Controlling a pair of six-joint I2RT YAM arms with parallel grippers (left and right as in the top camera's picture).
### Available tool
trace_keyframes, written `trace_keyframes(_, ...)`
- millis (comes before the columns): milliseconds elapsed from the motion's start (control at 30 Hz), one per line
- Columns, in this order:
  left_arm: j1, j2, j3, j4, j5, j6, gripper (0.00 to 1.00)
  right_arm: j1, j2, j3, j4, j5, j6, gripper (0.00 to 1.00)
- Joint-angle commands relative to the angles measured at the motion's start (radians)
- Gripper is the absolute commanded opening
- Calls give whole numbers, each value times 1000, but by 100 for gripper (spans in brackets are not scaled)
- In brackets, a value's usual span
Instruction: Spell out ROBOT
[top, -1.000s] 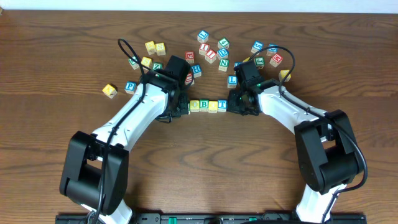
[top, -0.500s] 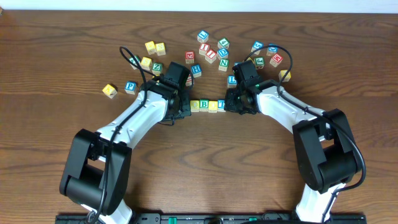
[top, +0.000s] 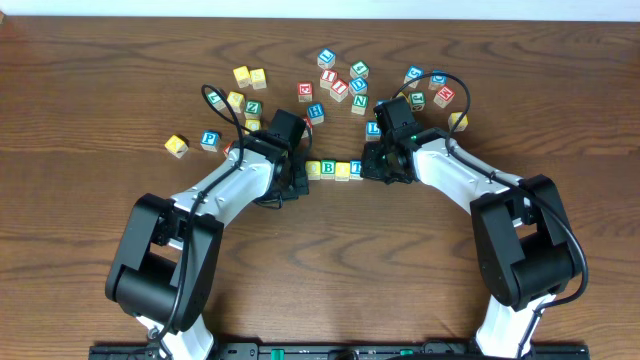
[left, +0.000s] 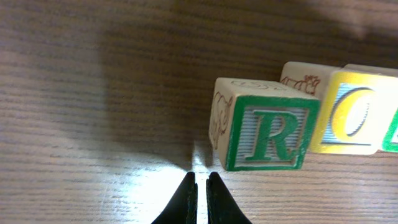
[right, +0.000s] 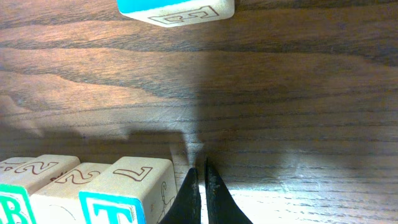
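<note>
The word was judged nearly spelled. The R block (left: 267, 134) lay just beside the O block (left: 351, 112), and the T block (right: 121, 193) closed the far end. The left pincer (left: 200, 182) and right pincer (right: 200, 169) were pressed narrow and empty, low over the worktop (right: 280, 93). Gentle inward nudges to square the row would be called for.

A: What's underneath it all?
B: A dark brown wooden table (top: 70, 220), grain running 9 to 3 o'clock.
A: And the edges?
B: Pale strip (top: 320, 8) at 12, black rail (top: 320, 352) at 6.

Green R block (left: 267, 134) touching yellow O block (left: 351, 121)
</note>
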Motion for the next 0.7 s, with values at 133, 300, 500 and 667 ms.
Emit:
trace_keyframes(133,-3,12,-9,44,11,-9,7,7,24,-5,-4,4,-13,1)
trace_keyframes(300,-3,23,-9,72,11,-9,8,7,24,-5,-4,5,-13,1)
trace_keyframes(500,-3,25,-9,83,11,-9,7,7,24,-5,-4,5,-13,1)
trace_keyframes(667,1,16,-2,84,11,-8,7,5,24,-5,-5,5,-13,1)
